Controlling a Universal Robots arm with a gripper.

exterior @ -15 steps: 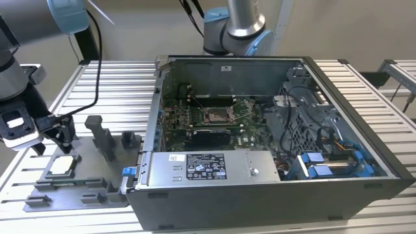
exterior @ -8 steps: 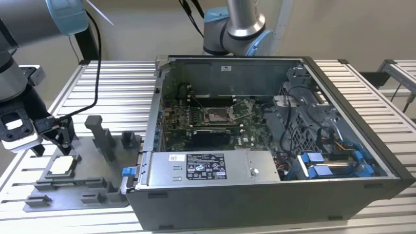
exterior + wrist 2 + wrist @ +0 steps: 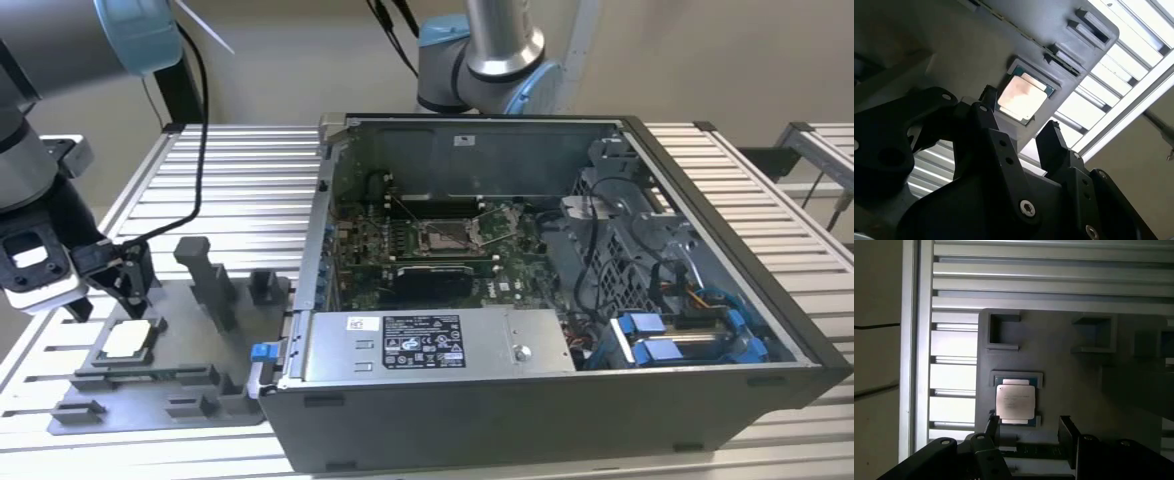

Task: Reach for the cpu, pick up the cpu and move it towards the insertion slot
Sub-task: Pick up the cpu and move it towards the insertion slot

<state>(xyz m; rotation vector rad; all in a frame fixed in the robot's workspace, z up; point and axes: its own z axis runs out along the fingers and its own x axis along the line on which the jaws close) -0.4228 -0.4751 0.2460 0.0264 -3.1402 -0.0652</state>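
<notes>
cpu [image 3: 1015, 401] flat, lid up, seemingly near-square, end effector [image 3: 1028, 421] spread

This looks like a robotics lab or test cell. The desk [image 3: 747, 170] is built from ribbed aluminium profiles and carries an opened computer case [image 3: 534, 420] with its green motherboard [image 3: 358, 250] laid bare. Beside the case lies a grey fixture plate [image 3: 147, 410] with moulded holders. One industrial robot arm [image 3: 54, 40] stands over the plate, another arm [image 3: 487, 50] rises behind the case, and a black cable [image 3: 200, 120] hangs before a plain wall.
</notes>
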